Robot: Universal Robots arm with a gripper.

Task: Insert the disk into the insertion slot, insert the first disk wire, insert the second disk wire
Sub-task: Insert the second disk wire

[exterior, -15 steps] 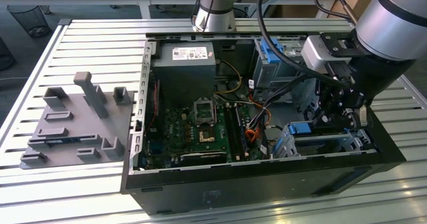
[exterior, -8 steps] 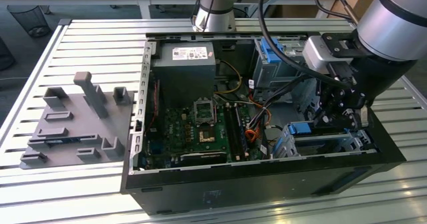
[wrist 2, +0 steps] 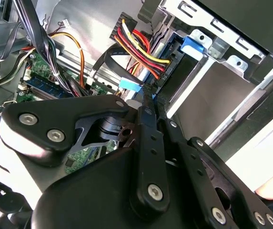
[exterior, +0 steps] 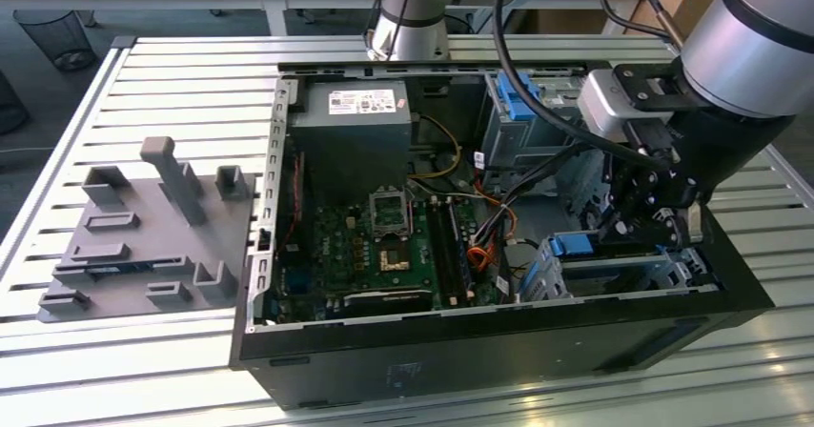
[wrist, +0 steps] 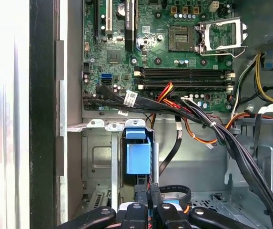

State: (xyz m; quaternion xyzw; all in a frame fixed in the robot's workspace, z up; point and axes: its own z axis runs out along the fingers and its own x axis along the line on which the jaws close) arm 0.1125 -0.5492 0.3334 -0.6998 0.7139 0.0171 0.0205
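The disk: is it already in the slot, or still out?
In. In the first wrist view the disk's blue carrier sits between the slot's metal walls, and the gripper is just at its end.

green motherboard, grey fixture block

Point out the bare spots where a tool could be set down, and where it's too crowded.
Free: slatted table behind the grey fixture block, and the strip before it. Crowded: inside the computer case, wires lie between motherboard and gripper.
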